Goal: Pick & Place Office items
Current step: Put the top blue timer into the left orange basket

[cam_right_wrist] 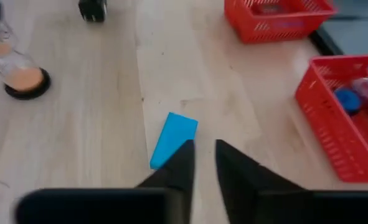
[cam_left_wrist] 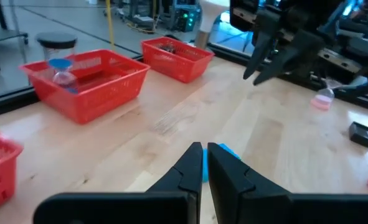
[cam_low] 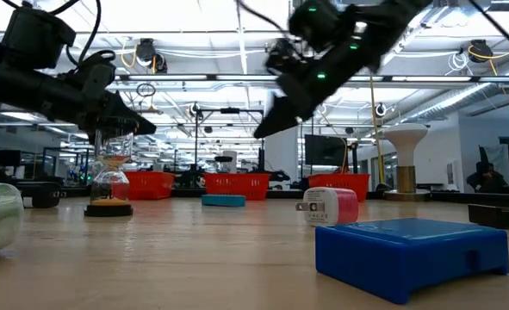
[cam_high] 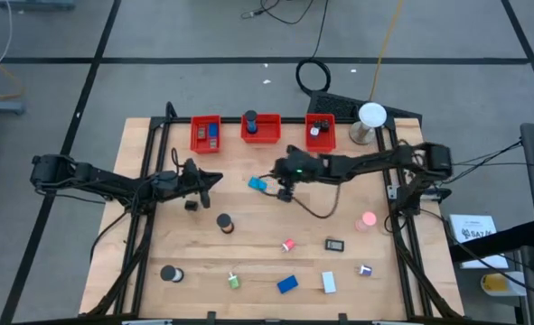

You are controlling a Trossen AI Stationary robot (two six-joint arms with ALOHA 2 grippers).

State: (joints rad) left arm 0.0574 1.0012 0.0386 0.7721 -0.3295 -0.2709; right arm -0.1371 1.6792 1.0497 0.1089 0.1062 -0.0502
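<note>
Now, starting at nine o'clock, the left gripper (cam_high: 214,178) hovers over the bench (cam_high: 339,217) with its jaws clenched on nothing; an hourglass (cam_high: 224,223) stands near it at about five o'clock. Toward the middle, the light blue block (cam_high: 257,184) lies flat on the wood, just below the three red bins (cam_high: 260,129) at twelve o'clock. Over it hangs the right gripper (cam_high: 283,191), jaws narrowed to a small gap, and from where I stand they seem to hold nothing. More office items are scattered toward six o'clock, among them a dark blue block (cam_high: 287,284).
</note>
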